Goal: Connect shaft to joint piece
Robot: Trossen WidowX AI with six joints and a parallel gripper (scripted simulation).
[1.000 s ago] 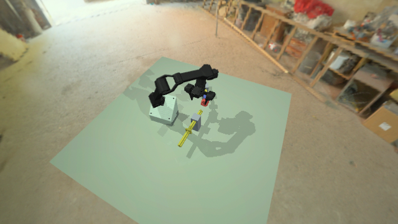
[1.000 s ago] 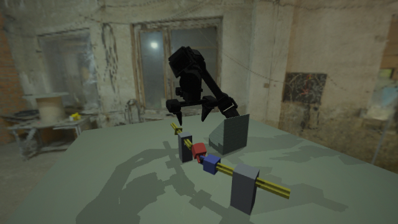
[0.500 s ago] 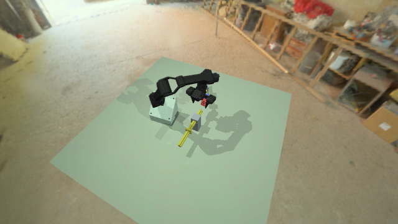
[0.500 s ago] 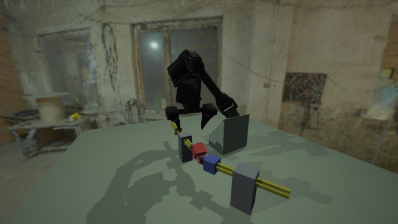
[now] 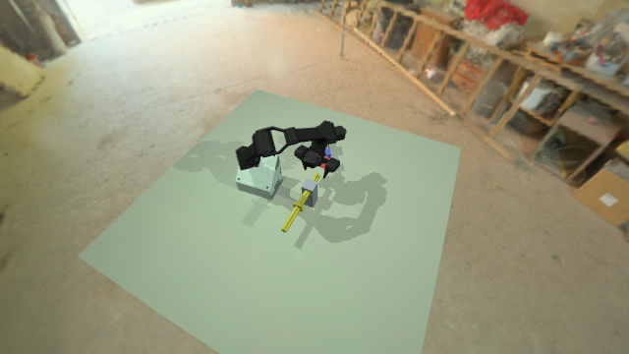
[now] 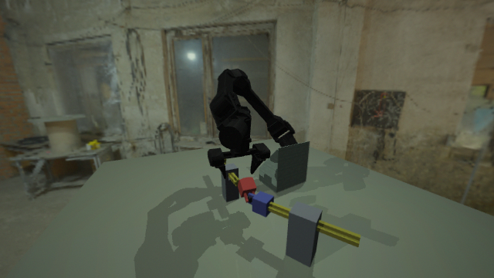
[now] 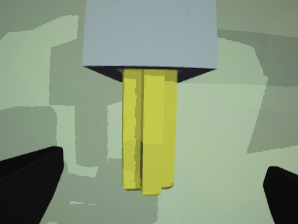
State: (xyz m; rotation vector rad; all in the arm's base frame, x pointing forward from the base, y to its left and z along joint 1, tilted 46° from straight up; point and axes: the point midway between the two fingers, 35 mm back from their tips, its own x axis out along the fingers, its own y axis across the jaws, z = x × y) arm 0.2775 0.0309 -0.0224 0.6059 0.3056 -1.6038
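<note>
My gripper [image 5: 321,167] [image 6: 237,162] [image 7: 168,169] is open and empty. It hangs just above the short end of the second yellow shaft [image 5: 296,210] [image 6: 233,177] [image 7: 149,132], with one finger on each side and touching nothing. This shaft runs through a grey block [image 5: 310,191] [image 6: 231,189] [image 7: 152,16]. The red joint piece [image 6: 247,186] [image 5: 322,164] sits just beyond the shaft's tip, hinged to a blue piece [image 6: 262,203] [image 5: 328,151] on the fixed yellow shaft [image 6: 340,232]. No red shows in the wrist view.
The fixed shaft's grey block [image 6: 302,233] stands near the front in the exterior view. The arm's pale base block [image 5: 258,178] [image 6: 287,167] stands close behind the parts. Everything rests on a green mat [image 5: 246,275] [image 6: 116,201].
</note>
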